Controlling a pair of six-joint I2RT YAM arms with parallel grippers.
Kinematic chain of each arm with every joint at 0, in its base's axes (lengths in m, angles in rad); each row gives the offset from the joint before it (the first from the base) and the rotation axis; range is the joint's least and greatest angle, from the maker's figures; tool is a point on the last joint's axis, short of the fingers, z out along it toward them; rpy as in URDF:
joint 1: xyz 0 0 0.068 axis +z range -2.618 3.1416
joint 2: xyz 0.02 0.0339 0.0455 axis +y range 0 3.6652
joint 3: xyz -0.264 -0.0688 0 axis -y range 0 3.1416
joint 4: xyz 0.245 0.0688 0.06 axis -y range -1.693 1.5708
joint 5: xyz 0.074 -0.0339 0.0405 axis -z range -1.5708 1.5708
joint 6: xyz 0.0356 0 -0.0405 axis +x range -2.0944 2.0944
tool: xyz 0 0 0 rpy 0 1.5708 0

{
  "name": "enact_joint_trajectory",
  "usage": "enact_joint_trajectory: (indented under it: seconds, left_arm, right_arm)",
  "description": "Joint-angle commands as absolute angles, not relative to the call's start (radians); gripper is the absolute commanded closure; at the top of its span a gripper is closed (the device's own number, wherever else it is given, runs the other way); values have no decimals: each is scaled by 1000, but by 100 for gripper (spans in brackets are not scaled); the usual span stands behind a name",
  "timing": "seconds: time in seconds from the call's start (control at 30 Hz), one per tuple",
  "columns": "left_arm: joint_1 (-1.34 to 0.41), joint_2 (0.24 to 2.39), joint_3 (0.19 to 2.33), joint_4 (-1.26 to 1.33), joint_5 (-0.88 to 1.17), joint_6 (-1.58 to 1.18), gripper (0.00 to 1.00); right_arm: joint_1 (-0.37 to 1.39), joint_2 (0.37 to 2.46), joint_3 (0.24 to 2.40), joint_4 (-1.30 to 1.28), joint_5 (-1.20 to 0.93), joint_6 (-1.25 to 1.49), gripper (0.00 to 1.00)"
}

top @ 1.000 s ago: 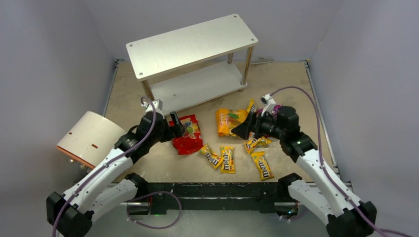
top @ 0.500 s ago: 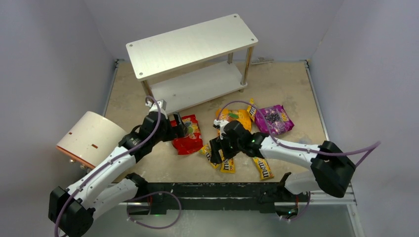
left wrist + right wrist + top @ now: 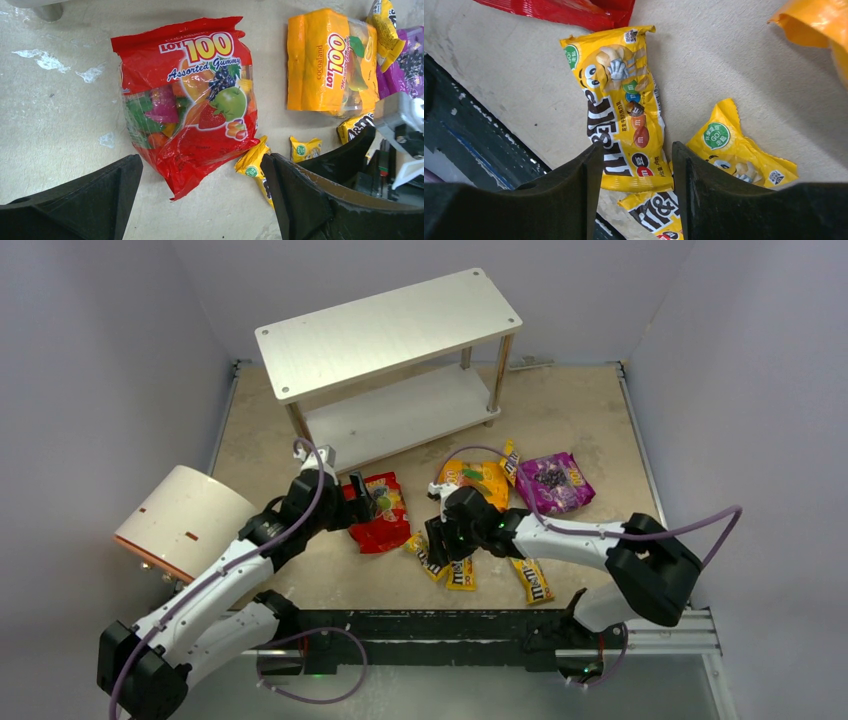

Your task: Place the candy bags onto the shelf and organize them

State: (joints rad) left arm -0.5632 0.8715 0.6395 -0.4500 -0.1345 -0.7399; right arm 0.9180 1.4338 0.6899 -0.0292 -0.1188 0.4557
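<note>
Inspection tally, taken in front of the shelf (image 3: pixel 390 330). Large packs: I count one red bag (image 3: pixel 381 510), one orange-yellow bag (image 3: pixel 478 478) and one purple bag (image 3: pixel 553 481), three in all. I count four small yellow M&M's packets (image 3: pixel 531 580) from overhead, some partly covered. One shelf, with two boards and four posts. One cream cylinder (image 3: pixel 185 518), left of it.

My black two-finger gripper (image 3: pixel 636 150) stands open, one finger on each side of the lower end of a glossy yellow M&M's packet (image 3: pixel 619 100) lying flat on the beige tabletop (image 3: pixel 724 65). A second small yellow packet (image 3: pixel 734 150) lies just right. A third (image 3: pixel 649 210) shows between my fingers. A red plastic bag's edge (image 3: pixel 574 10) crosses the top, and an orange bag's corner (image 3: pixel 819 25) sits at the upper right.
</note>
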Motion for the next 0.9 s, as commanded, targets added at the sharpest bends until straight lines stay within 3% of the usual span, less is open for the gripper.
enact_joint_trajectory:
  seconds: [0.0,0.5,0.7,0.8,0.87]
  left_arm:
    - [-564,874,637,-435,-129,-740,1]
    - [-564,874,607,-399,-115,-738,0]
    - [-564,882,594,-360,-63,-718,0]
    - [-564,894,560,-269,82,-674,0]
    - [-563,900,529,-162,212,-652,0]
  right_arm:
    - [923,1459,697,-15,-169,460,46]
    - [923,1455,594,24,-205,545,58]
    - [923,1403,571,39,-157,579,86]
    - [924,1337,580,27,-176,509,100]
    - [924,1286,592,22,-204,453,100]
